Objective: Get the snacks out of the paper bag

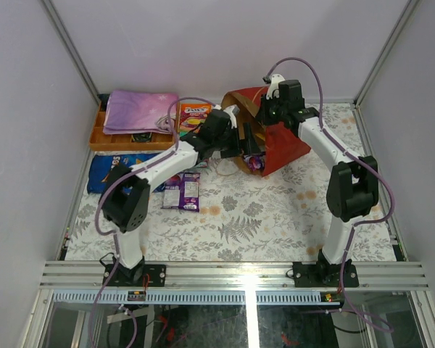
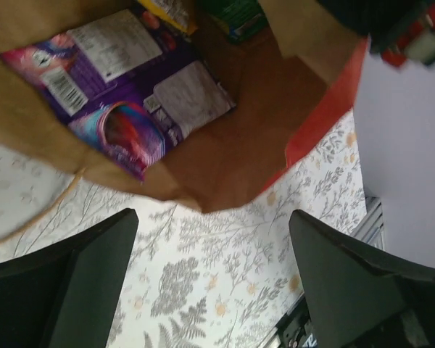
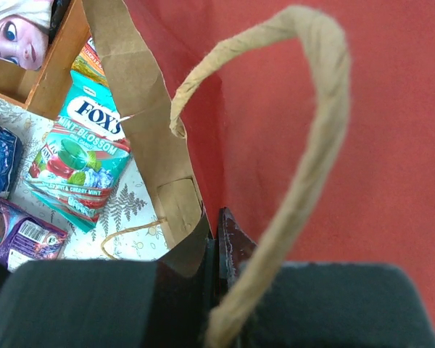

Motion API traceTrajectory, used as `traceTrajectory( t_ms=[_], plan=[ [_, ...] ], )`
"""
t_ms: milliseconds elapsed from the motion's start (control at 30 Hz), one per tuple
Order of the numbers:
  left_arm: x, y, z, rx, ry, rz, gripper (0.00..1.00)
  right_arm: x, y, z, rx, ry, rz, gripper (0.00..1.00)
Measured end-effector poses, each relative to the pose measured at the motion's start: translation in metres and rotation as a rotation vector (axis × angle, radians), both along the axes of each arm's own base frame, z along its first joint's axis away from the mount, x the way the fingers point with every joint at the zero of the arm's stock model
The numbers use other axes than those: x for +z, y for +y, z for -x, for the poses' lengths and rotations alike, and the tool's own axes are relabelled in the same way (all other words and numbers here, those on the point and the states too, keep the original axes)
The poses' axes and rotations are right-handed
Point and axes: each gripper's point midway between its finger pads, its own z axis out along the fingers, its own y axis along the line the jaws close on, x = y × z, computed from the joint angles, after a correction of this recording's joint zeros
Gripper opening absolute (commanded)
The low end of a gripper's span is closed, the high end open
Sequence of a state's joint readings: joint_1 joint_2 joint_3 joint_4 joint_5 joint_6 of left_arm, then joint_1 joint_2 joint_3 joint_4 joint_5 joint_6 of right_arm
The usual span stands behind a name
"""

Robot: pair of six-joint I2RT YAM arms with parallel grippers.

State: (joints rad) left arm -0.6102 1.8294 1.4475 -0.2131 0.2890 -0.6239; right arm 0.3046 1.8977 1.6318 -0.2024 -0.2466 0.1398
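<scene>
Your left gripper is spread wide: push straight ahead, straddle the purple packet inside the paper bag, whose rim the right gripper pinches.

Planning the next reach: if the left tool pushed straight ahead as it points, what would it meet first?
Probably the brown lower lip of the paper bag, then the purple packet inside; depth unclear.

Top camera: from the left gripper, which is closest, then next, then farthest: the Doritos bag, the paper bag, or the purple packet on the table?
1. Paper bag: the left gripper is at its mouth.
2. Purple packet: outside the bag, lower left.
3. Doritos bag: by the left edge.
</scene>
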Motion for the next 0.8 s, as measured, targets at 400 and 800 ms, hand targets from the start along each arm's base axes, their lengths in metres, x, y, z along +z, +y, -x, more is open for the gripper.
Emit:
traceTrajectory(
  t_ms=[400,800],
  plan=[
    [-0.039,-0.030,-0.051,0.088,0.101,0.098,0.75,0.000,0.000,0.002,0.000,-0.004,-0.003,0.00],
    [-0.079,0.000,-0.054,0.267,0.167,0.047,0.70,0.000,0.000,0.001,-0.001,-0.012,-0.007,0.00]
  ],
)
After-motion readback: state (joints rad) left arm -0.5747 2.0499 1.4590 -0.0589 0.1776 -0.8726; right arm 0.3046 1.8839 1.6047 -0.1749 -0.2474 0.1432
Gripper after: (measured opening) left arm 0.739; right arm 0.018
